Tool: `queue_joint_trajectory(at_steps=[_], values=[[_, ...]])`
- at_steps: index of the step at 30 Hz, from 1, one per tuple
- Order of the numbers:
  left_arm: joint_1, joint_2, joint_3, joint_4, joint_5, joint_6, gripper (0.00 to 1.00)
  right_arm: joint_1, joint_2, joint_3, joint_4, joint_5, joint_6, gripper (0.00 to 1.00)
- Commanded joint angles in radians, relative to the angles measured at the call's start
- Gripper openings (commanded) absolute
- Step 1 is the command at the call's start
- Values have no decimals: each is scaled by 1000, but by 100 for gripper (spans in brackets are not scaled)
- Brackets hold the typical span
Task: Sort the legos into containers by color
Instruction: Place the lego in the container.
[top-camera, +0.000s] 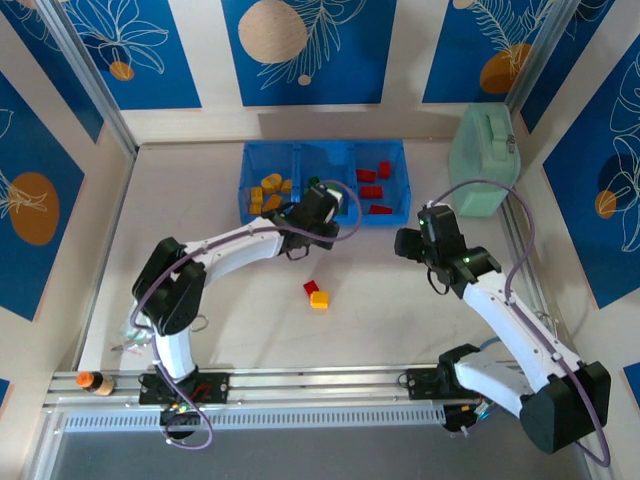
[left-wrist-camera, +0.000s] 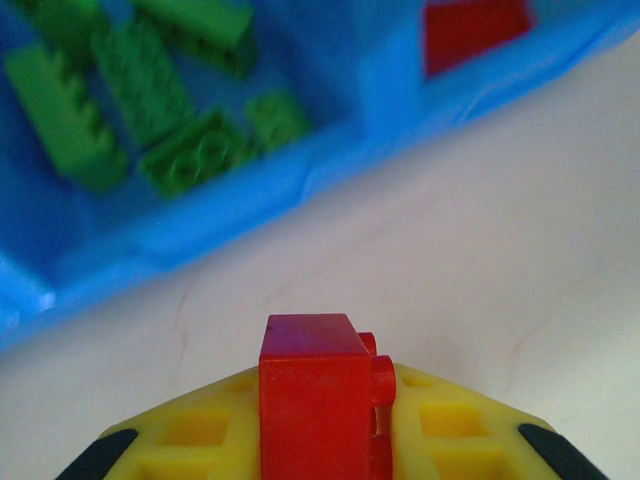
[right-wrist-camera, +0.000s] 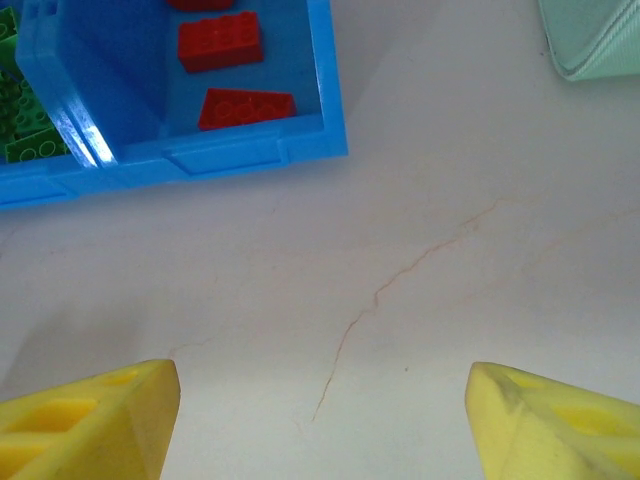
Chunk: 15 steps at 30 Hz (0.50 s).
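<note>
My left gripper (top-camera: 318, 214) hovers just in front of the blue tray (top-camera: 244, 185), shut on a small red lego (left-wrist-camera: 318, 395) that stands between its yellow fingers (left-wrist-camera: 195, 432). Ahead of it, green legos (left-wrist-camera: 150, 110) lie in the middle compartment and red legos (top-camera: 374, 184) in the right one. Yellow-orange legos (top-camera: 270, 190) fill the left compartment. On the table a red lego (top-camera: 311, 288) touches a yellow one (top-camera: 319, 300). My right gripper (top-camera: 408, 243) stands open over bare table (right-wrist-camera: 322, 385), near the tray's front right corner (right-wrist-camera: 235, 155).
A pale mint-green case (top-camera: 483, 160) stands right of the tray, its corner (right-wrist-camera: 595, 35) in the right wrist view. A small orange-capped bottle (top-camera: 90, 381) lies on the near rail at the left. Blue wall panels close in the table's sides.
</note>
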<state>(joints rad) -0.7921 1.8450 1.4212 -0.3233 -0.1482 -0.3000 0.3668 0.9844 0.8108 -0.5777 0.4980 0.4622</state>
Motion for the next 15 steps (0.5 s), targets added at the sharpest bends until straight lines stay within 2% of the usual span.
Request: queue_joint_trajectory(at_steps=[1,5,9,15], values=[[4,71,137,18,97,16,19,10,-40,-32,-35,7,48,76],[5,185,311,1,118,12,19,9,-99,-49,-68,24,51,77],[6,341,558,-97,134,3,20,10,-138,-62,-75,-3,72,77],[9,553,902,-212,100,25,24,26,-163,-86,-73,-14,105,79]])
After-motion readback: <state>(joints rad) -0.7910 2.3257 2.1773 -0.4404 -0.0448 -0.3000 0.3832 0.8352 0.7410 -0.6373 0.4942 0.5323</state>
